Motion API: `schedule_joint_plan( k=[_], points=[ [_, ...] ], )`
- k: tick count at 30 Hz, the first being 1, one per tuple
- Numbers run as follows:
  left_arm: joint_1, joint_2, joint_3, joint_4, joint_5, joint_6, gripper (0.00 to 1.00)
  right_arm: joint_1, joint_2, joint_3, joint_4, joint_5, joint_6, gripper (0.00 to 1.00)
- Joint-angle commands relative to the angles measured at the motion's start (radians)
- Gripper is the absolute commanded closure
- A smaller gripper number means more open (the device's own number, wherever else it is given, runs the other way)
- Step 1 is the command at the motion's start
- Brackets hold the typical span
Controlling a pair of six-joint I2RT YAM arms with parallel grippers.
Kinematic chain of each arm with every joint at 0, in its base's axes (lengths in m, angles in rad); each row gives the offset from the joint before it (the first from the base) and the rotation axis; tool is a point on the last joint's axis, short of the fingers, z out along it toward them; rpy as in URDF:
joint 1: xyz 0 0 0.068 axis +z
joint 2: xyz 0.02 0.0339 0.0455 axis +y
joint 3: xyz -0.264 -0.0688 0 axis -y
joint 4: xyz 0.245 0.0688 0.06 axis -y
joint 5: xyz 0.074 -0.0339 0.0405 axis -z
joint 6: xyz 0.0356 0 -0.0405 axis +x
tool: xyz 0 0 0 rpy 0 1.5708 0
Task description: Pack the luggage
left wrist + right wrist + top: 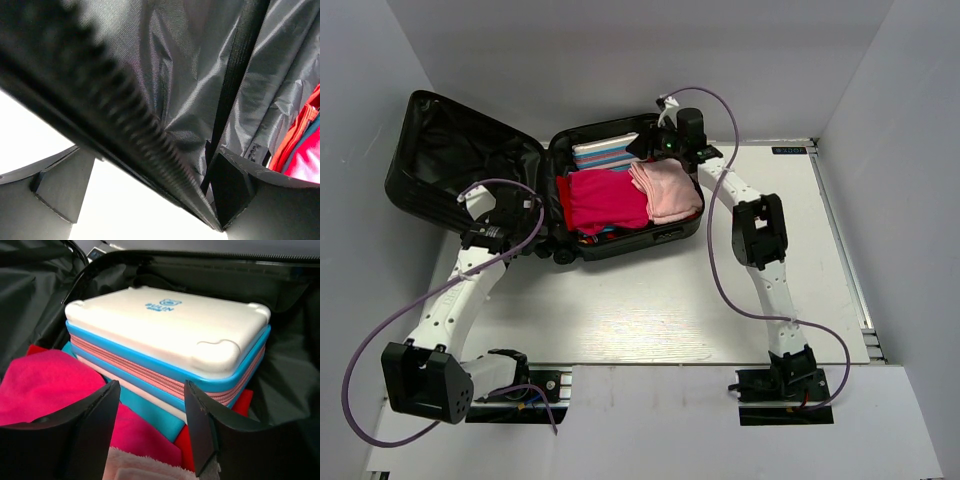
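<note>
We judge the luggage [620, 245] stiff-shelled; its lid [460, 150] lifts best by the zipper rim [125, 130]. Our left end effector [145, 200] straddles that rim, wide open; the right end effector [152, 425] hangs part-open, empty.

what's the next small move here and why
Probably close the left end effector on the lid's zipper rim. Its jaws stand open with that rim running between them, and the luggage looks packed: white case, magenta cloth, pink towel. The right end effector sits open by the case and would need to clear before the lid swings.
</note>
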Motion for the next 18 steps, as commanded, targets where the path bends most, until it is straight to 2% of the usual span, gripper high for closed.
schedule_joint_plan(
  k=[1, 4, 5, 8, 10, 13, 15, 18],
  points=[
    [0.017, -0.065, 0.034, -0.011, -0.026, 0.064, 0.00, -0.003, -0.027, 0.085, -0.054, 0.062, -0.052, 0.38],
    [0.017, -0.128, 0.038, -0.006, -0.017, 0.121, 0.00, -0.006, -0.096, 0.110, -0.100, 0.134, -0.067, 0.26],
    [0.017, -0.134, 0.052, -0.017, -0.021, 0.127, 0.00, -0.006, -0.113, 0.091, -0.105, 0.170, -0.067, 0.19],
    [0.019, -0.157, 0.103, -0.100, -0.064, 0.132, 0.00, -0.020, -0.208, 0.003, -0.109, 0.242, -0.060, 0.11],
    [0.031, -0.165, 0.146, -0.147, -0.078, 0.136, 0.00, -0.029, -0.277, -0.037, -0.152, 0.270, -0.055, 0.10],
    [0.074, -0.151, 0.201, -0.206, -0.110, 0.155, 0.00, -0.054, -0.377, -0.215, -0.172, 0.305, -0.061, 0.10],
    [0.097, -0.139, 0.229, -0.209, -0.129, 0.172, 0.00, -0.073, -0.406, -0.319, -0.166, 0.322, -0.079, 0.10],
    [0.169, -0.111, 0.258, -0.143, -0.127, 0.265, 0.00, -0.093, -0.442, -0.350, -0.203, 0.332, -0.106, 0.10]
  ],
)
